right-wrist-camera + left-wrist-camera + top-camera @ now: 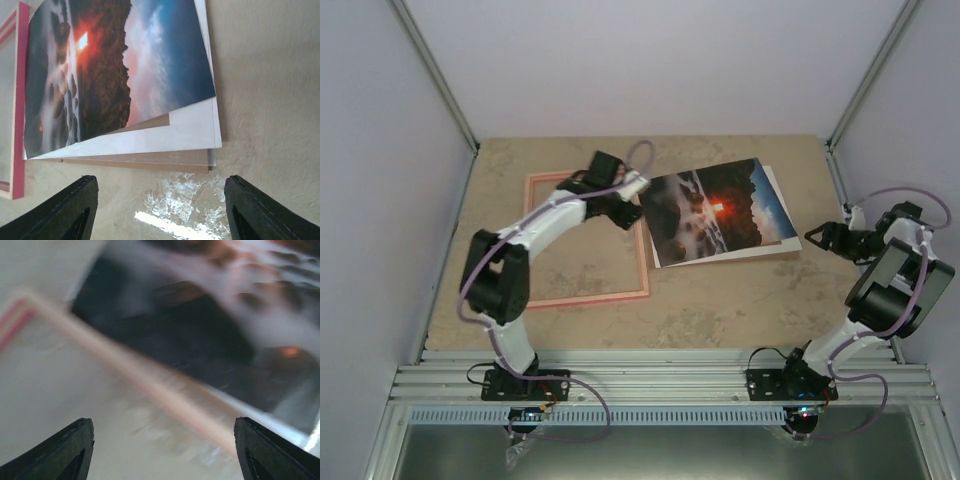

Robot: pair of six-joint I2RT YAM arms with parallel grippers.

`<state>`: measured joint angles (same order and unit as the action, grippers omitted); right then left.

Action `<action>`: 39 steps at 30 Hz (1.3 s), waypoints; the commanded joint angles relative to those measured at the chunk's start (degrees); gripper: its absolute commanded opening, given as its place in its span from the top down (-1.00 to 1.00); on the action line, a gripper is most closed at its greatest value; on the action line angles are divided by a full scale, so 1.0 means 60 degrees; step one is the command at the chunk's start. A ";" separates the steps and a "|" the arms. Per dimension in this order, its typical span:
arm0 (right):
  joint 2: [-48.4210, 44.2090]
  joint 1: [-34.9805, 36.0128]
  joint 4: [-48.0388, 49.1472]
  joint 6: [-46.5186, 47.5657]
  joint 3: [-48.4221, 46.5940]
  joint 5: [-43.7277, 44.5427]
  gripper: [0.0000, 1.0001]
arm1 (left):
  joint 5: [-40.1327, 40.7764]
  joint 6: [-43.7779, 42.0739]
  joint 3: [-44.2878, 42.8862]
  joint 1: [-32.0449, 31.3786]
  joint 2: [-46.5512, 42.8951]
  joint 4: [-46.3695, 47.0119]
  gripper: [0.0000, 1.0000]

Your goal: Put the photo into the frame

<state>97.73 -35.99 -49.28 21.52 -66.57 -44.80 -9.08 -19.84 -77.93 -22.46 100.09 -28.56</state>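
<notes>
The photo, a dark cloudy landscape with a red-orange sun, lies face up right of centre, its left edge just beside the right rail of the pink frame. The frame lies flat at the left with bare tabletop inside it. My left gripper hovers open over that rail by the photo's left edge. Its blurred wrist view shows the frame rail and photo ahead of the empty left gripper. My right gripper stands open just right of the photo. The right wrist view shows the photo and frame beyond the empty right gripper.
Under the photo lie a white sheet and a brown cardboard sheet, both sticking out at the right side. White enclosure walls stand left, right and behind. A metal rail runs along the near table edge.
</notes>
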 commanded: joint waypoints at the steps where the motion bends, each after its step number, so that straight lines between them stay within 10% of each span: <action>1: 0.0578 -0.0052 0.0417 -0.0340 0.0144 -0.0323 -0.29 | -0.0289 -0.0141 -0.0860 -0.1462 0.1344 0.0102 -0.56; 22: 0.3123 0.0114 0.1246 -0.1650 0.0118 -0.0659 0.02 | 0.0712 -0.0120 -0.3129 -0.2920 0.5110 0.0147 0.11; 39: 0.2914 0.0102 0.0612 -0.1550 0.0342 -0.1397 0.22 | 0.0690 0.0007 -0.2983 -0.2995 0.5278 0.0217 0.20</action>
<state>114.96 -35.44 -43.64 11.64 -65.14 -52.14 -5.69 -19.68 -96.36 -39.77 129.03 -25.78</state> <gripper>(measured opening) 0.398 0.401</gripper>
